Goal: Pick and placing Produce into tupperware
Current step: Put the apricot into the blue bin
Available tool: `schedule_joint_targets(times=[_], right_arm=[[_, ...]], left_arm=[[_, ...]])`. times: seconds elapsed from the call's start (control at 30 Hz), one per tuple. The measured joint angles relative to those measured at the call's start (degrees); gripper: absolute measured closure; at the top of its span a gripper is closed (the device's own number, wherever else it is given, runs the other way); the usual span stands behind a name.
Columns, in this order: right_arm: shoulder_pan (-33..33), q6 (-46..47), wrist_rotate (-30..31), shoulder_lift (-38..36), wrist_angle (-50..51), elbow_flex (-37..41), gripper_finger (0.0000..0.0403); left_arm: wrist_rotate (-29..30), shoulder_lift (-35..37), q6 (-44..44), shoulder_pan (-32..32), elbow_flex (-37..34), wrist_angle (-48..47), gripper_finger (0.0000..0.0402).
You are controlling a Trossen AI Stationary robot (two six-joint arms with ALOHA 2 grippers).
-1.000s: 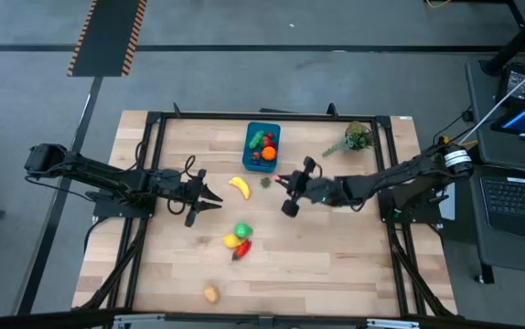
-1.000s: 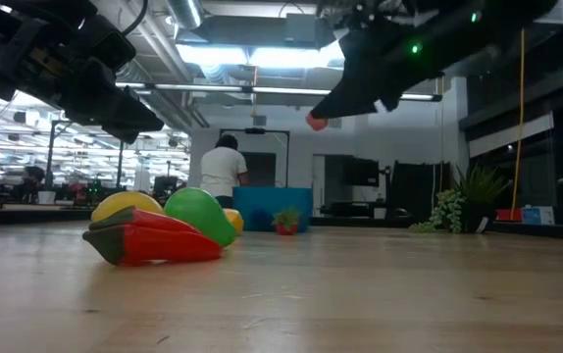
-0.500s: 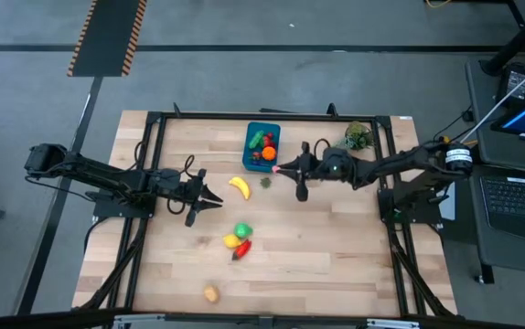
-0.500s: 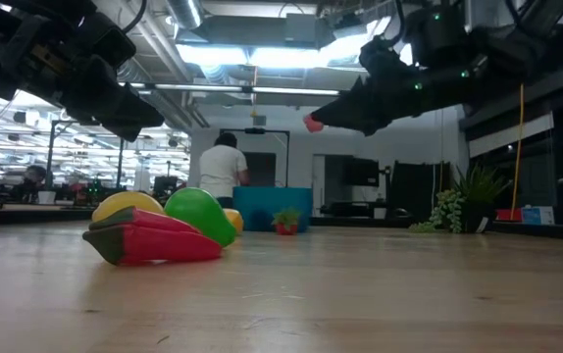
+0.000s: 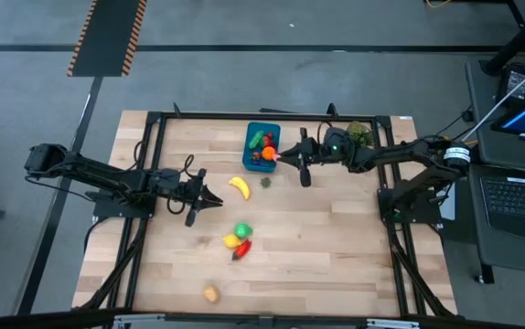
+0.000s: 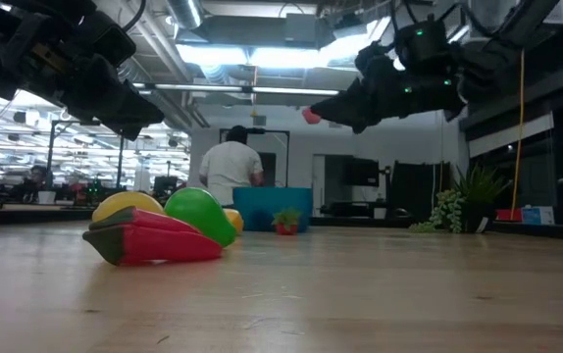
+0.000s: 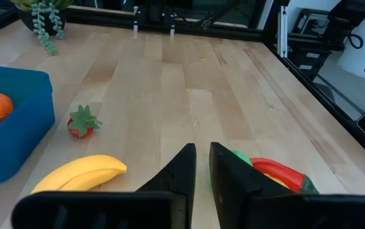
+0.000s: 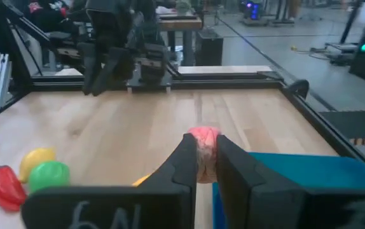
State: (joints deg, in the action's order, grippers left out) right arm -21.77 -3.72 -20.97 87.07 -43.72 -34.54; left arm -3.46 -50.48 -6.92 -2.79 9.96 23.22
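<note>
The teal tupperware (image 5: 252,157) stands near the table's far edge with an orange, a green toy and red toys in it. My right gripper (image 5: 280,156) hovers at its right rim, shut on a small pink-red toy (image 8: 203,136). On the table lie a yellow banana (image 5: 239,187), a strawberry (image 5: 265,182), a cluster of green, yellow and red toys (image 5: 238,239) and a small orange toy (image 5: 210,293). My left gripper (image 5: 219,201) hangs left of the banana, its fingers together with nothing between them. My right gripper pinches the pink-red toy's two sides (image 8: 205,145) between its two fingertips (image 6: 323,114). The fingers come nearly level from the table's right side. The toy sticks out past the tips and is lifted well clear of the table.
A leafy plant sprig (image 5: 358,135) sits at the far right, behind my right arm. A black frame (image 5: 208,116) runs round the table's edges. A person (image 6: 229,169) stands in the room beyond. Bare wood lies to the near right.
My right gripper has swung toward the table's far edge and the tupperware, turning as it went, with the pink-red toy still held high above the table. The person in the room behind has shifted.
</note>
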Motion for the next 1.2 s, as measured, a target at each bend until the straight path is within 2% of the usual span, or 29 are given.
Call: schedule_joint_targets(times=[0.43,0.67,0.83,1.03,1.2], right_arm=[[-6.38,-5.69,-10.27,15.31,24.13,-23.48,0.036],[-8.08,-8.72,-10.64,22.89,43.17,-38.77,0.0361],[-8.45,-12.05,-10.62,27.88,56.87,-48.91,0.0361],[-8.45,-14.69,-10.6,29.09,65.85,-54.4,0.0361],[-8.45,-14.8,-10.3,29.11,66.56,-55.52,0.0361]], left_arm=[[0.04,0.0,0.02,0.04,0.0,0.0,0.0383],[0.26,0.0,0.04,0.03,0.0,-0.3,0.0394],[2.69,0.0,0.04,0.04,0.0,-0.78,0.04],[2.96,0.0,0.04,0.04,0.0,-1.42,0.0395],[3.04,0.0,0.04,0.04,0.0,-1.42,0.0383]])
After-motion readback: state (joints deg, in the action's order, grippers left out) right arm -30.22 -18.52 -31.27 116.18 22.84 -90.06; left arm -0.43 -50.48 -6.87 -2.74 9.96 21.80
